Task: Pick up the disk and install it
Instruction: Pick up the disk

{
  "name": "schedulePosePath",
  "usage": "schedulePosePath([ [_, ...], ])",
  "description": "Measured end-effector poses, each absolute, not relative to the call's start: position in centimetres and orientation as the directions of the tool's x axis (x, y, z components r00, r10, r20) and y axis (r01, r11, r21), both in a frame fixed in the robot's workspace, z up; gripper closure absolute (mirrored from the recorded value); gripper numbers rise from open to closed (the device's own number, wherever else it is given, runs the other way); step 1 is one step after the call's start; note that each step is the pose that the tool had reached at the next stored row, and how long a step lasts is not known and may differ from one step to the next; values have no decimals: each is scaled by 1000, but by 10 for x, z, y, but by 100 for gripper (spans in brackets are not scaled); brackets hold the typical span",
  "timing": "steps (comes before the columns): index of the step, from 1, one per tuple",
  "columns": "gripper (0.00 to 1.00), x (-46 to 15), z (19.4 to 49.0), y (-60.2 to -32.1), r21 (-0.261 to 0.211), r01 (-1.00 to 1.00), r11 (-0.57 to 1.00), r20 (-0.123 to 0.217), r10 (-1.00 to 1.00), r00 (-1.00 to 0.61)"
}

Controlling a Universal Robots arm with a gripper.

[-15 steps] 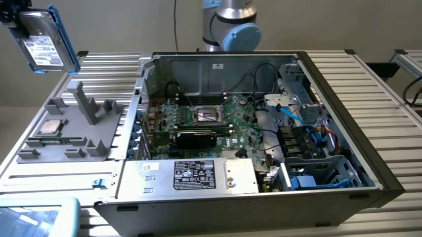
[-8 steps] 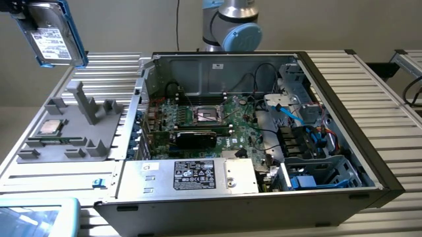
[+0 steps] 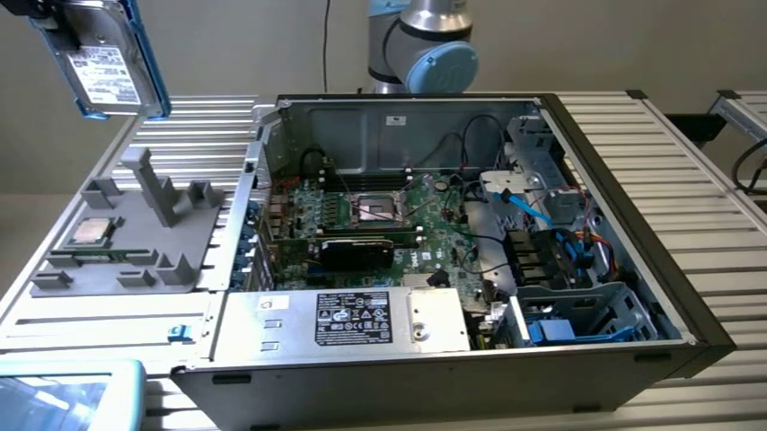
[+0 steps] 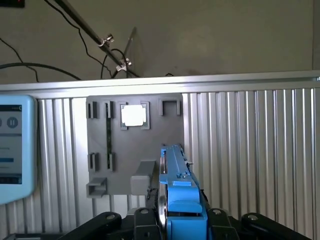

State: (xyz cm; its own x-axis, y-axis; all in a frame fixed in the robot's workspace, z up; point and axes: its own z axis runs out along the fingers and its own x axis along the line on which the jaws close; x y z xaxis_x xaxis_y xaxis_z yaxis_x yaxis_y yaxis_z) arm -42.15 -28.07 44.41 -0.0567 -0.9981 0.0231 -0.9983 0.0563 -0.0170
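Observation:
The disk (image 3: 106, 61), silver with a white label and a bright blue frame, hangs in the air high at the exterior view's left, above the grey fixture plate (image 3: 132, 247). In the wrist view the disk (image 4: 179, 190) shows edge-on, its blue frame standing up between the black fingers. My gripper (image 4: 181, 222) is shut on it, one finger on each side. The grey fixture plate (image 4: 135, 150) lies well below the disk in that view. The open computer case (image 3: 623, 189) sits at the exterior view's right of the disk.
A small square CPU chip (image 3: 90, 232) rests on the fixture plate. Inside the case are the motherboard (image 3: 383, 220), a silver box with a black label (image 3: 359, 319) and a drive cage with blue cables (image 3: 581, 310). A light blue tablet (image 3: 66, 395) lies at the front left.

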Motion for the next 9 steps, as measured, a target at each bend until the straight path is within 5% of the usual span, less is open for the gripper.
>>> schedulePosePath([
  [9, 63, -394, 456, -292, -17, -998, 56, 23, -998, -57],
])
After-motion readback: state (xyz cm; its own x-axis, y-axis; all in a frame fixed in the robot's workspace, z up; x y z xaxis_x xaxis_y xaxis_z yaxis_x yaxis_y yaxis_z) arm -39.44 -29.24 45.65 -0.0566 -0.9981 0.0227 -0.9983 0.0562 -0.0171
